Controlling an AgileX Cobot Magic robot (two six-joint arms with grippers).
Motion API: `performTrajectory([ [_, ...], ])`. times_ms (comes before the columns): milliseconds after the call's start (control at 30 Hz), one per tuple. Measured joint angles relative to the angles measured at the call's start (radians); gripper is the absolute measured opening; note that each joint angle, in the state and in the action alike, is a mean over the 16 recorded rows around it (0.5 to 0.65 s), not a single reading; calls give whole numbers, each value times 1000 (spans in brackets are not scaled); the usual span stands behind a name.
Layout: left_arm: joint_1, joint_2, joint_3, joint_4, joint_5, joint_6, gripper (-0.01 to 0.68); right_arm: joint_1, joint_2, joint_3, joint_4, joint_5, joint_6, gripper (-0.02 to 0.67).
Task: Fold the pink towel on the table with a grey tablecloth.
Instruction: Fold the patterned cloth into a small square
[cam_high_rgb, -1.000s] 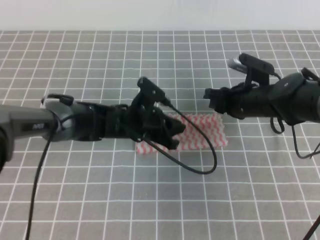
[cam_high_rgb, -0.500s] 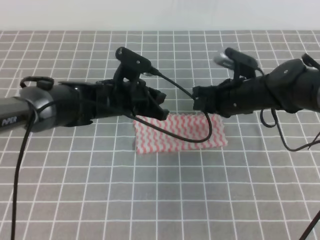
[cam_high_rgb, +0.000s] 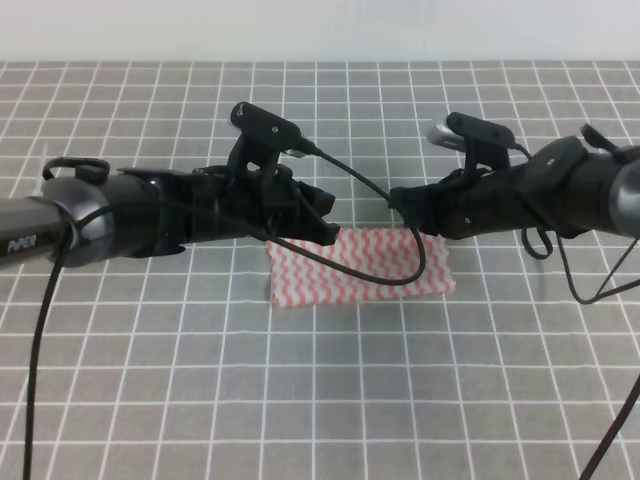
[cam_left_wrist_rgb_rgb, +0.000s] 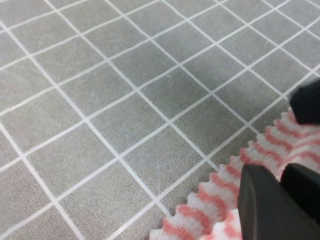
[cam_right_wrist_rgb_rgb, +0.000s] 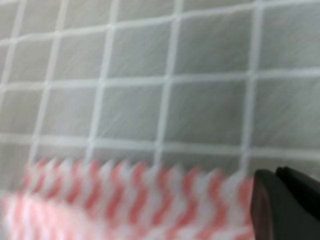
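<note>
The pink towel (cam_high_rgb: 365, 265), with pink-red and white zigzag stripes, lies flat as a folded rectangle on the grey tablecloth (cam_high_rgb: 320, 380). My left gripper (cam_high_rgb: 326, 222) hovers just above its far left corner. In the left wrist view the fingers (cam_left_wrist_rgb_rgb: 265, 200) look pressed together and empty, with the towel's serrated edge (cam_left_wrist_rgb_rgb: 220, 192) beneath them. My right gripper (cam_high_rgb: 398, 203) hovers above the towel's far edge, right of the left one. In the right wrist view its fingers (cam_right_wrist_rgb_rgb: 267, 195) look closed and empty above the towel (cam_right_wrist_rgb_rgb: 125, 195).
The white-lined grid cloth (cam_left_wrist_rgb_rgb: 125, 100) spreads all around. A black cable (cam_high_rgb: 400, 270) from the left arm loops over the towel. A dark blurred shape (cam_left_wrist_rgb_rgb: 307, 102) sits at the left wrist view's right edge. A pale wall (cam_high_rgb: 320, 30) borders the table's far edge.
My left gripper rose off the towel's left part and drew back to its far left corner. My right gripper shifted left toward the far edge. The towel stayed flat.
</note>
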Motion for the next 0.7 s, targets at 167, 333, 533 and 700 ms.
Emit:
performTrajectory([
  [167, 0, -1, 0, 0, 0, 2, 76, 0, 16, -20, -22, -38, 0, -13],
  [333, 0, -1, 0, 0, -11, 5, 76, 0, 20, -57, -40, 0, 0, -14],
  [533, 0, -1, 0, 0, -29, 7, 76, 0, 14, -106, -70, 122, 5, -15],
  [700, 0, -1, 0, -1, -37, 5, 76, 0, 9, -131, -130, 213, 43, -15],
])
